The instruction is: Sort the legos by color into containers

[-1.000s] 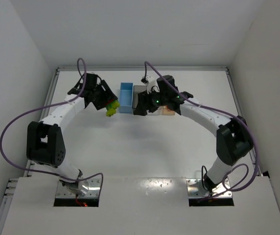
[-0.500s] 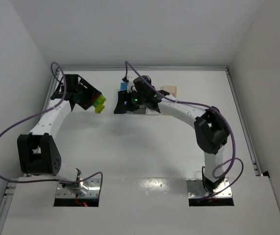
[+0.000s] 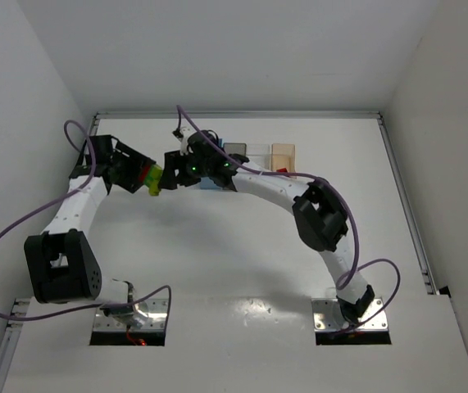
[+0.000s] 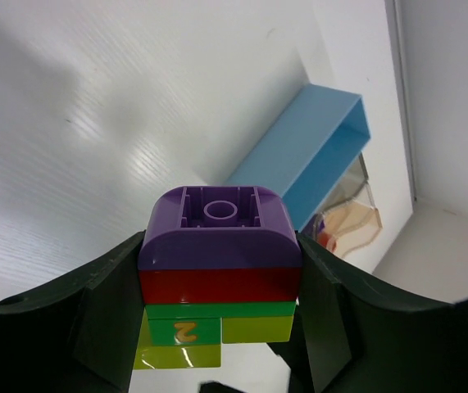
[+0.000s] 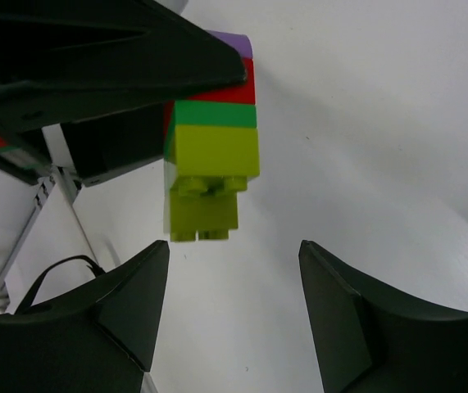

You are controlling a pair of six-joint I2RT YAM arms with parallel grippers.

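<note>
Lego stack (image 4: pixel 217 282) sits clamped between the fingers of the left gripper (image 4: pixel 217 315), held clear of the table (image 3: pixel 242 246) at its far-left part. Order from the held end outward, per left wrist view: purple brick (image 4: pixel 217 225), red brick (image 4: pixel 217 284), dark green brick (image 4: pixel 183 329), then yellow-green bricks (image 5: pixel 213 164) at the other end. The fingers press on the stack's sides around the purple and red layers.

Right gripper (image 5: pixel 232 270) faces the stack's yellow-green end with jaws spread and nothing between them. It is near the stack but not touching it.

Containers stand in a row by the far edge, to the right of both grippers: blue bin (image 4: pixel 299 155) nearest, then dark grey bin (image 3: pixel 235 149), clear bin (image 3: pixel 258 151) and pale orange bin (image 3: pixel 283 152). The right arm covers much of the blue bin from above. Contents of the bins cannot be made out.

Judged step: splitting the joined bricks. No colour can be binned while they lock together.

Next move calls for the right gripper to advance until its fingers straddle the yellow-green bricks only, close there, then peel or twist them off while the left keeps a firm hold. Fingers reaching past the seam onto the green layer would likely take two colours at once.
</note>
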